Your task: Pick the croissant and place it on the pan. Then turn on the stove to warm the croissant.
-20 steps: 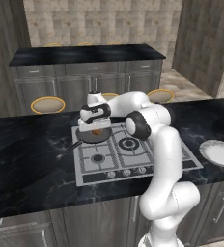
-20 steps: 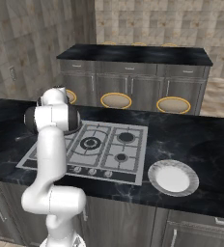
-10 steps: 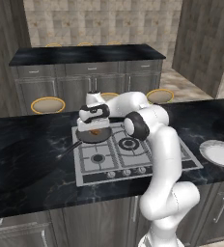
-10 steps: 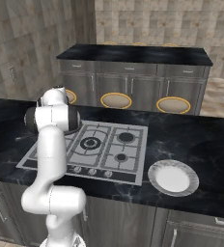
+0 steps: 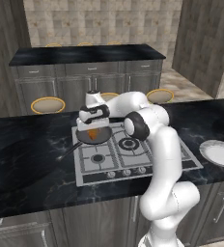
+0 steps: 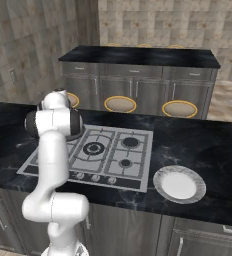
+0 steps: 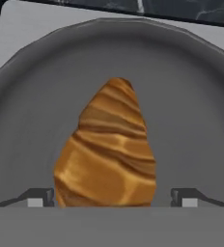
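**A:** What is happening over the flat silver-grey gas cooktop (image 5: pixel 133 152)?

**B:** The two-finger gripper (image 7: pixel 113 197) is open. Its fingers stand far apart, one tip at each side of the small golden-brown crescent croissant with grey pan floor showing between each tip and the crust.

**A:** So it holds nothing?

**B:** As far as I can tell, nothing. In the hand view the fingertips (image 7: pixel 184 197) sit clear of the croissant on both sides, jaws near their widest. The pastry looks to rest on its own.

**A:** And where is the croissant?

**B:** Inside the round dark grey-black frying pan (image 5: pixel 82 139), near the middle of its bowl. The pan sits on the far left burner, its long thin handle running out to the near left over the black marble counter (image 5: pixel 27 159). From the left base view the gripper (image 5: pixel 94 126) hangs just above the pan, with an orange sliver of croissant (image 5: pixel 93 133) beneath it.

**A:** What does that mean for the task?

**B:** I judge the grasp still to come. The row of small round knobs (image 5: pixel 118 173) along the stove's near edge looks untouched.

**A:** Anything else around?

**B:** A round white plate (image 6: pixel 179 184) lies on the counter, right of the stove, well apart from the pan.
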Robot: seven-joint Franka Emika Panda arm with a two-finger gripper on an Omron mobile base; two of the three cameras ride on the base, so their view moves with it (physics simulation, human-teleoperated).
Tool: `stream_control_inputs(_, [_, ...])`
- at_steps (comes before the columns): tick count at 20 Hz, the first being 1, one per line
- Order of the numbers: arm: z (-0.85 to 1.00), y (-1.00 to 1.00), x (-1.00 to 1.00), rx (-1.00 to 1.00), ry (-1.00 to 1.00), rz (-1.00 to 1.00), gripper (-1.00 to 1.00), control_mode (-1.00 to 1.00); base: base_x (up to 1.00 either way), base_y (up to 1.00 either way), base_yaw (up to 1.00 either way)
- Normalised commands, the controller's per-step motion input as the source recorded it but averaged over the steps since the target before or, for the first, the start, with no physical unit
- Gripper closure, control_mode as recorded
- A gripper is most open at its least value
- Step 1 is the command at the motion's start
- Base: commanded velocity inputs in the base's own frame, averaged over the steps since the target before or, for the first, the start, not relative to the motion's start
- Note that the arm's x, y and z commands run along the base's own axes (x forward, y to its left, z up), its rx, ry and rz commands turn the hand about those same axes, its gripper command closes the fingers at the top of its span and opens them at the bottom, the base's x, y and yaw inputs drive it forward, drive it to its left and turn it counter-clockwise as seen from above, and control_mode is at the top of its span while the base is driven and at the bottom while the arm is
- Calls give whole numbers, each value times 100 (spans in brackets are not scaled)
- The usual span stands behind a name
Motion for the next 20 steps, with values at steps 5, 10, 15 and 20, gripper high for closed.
stream_control_inputs(5, [2,0,-29,0,-16,3,-100,-100,0,0,0])
stream_control_inputs(10, [27,-11,-51,0,-22,4,-100,-100,0,0,0])
stream_control_inputs(15, [29,-25,-52,3,-22,3,-100,-100,0,0,0])
stream_control_inputs(20, [42,-34,-42,11,-13,1,-100,-100,0,0,0])
